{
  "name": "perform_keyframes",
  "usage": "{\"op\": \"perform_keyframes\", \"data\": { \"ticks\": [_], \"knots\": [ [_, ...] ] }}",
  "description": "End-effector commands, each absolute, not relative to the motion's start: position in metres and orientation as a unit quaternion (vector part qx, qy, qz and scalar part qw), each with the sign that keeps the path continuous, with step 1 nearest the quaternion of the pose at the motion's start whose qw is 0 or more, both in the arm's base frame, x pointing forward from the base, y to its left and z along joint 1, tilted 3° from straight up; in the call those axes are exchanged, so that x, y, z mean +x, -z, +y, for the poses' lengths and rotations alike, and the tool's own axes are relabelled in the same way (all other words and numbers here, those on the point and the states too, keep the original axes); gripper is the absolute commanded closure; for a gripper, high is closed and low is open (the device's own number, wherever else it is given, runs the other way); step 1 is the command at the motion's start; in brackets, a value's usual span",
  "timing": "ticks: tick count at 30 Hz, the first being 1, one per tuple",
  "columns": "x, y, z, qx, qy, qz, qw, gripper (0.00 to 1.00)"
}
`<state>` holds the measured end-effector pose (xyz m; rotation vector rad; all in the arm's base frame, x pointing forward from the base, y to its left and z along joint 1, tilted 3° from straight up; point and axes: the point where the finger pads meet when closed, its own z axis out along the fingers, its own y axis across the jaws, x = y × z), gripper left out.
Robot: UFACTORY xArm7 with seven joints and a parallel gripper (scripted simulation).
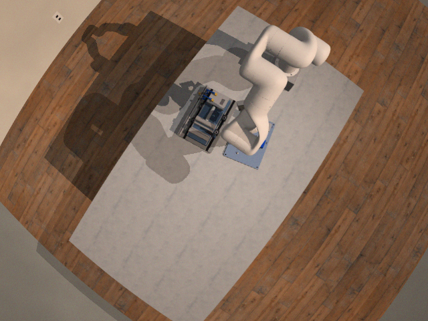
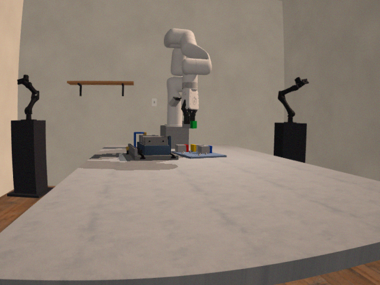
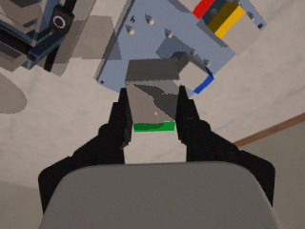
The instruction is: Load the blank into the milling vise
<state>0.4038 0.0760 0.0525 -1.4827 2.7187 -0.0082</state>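
My gripper (image 3: 152,98) is shut on the grey blank with the green end (image 3: 153,114) and holds it high above the blue infeed plate (image 3: 167,43). In the exterior view the green end (image 2: 193,124) shows just under the fingers (image 2: 189,117), well above the plate (image 2: 199,156). The milling vise (image 2: 153,147) stands left of the plate; from above it (image 1: 204,117) lies beside the arm, and part of it shows at the wrist view's top left (image 3: 33,29). The arm hides the held blank in the overhead view.
Three other blanks lie on the infeed plate, with red (image 3: 206,9), yellow (image 3: 224,20) and blue (image 3: 204,85) ends; they also show in the exterior view (image 2: 196,148). Blue hoses (image 2: 138,136) rise at the vise's far jaw. Small pins stud the plate.
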Motion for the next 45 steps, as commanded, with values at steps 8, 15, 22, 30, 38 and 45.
{"op": "perform_keyframes", "data": {
  "ticks": [8, 15, 22, 30, 38, 45],
  "knots": [
    [0.4049, -0.0538, 0.0762, -0.421, 0.004, 0.907, 0.023, 1.00],
    [0.4049, -0.0539, 0.0763, -0.371, 0.002, 0.928, 0.024, 1.00],
    [0.4049, -0.0539, 0.0763, -0.318, 0.000, 0.948, 0.024, 1.00],
    [0.4049, -0.0539, 0.0764, -0.289, -0.001, 0.957, 0.024, 1.00],
    [0.4049, -0.0539, 0.0762, -0.211, -0.003, 0.977, 0.024, 1.00],
    [0.4049, -0.0539, 0.0763, -0.204, -0.004, 0.979, 0.024, 1.00]
  ]
}}
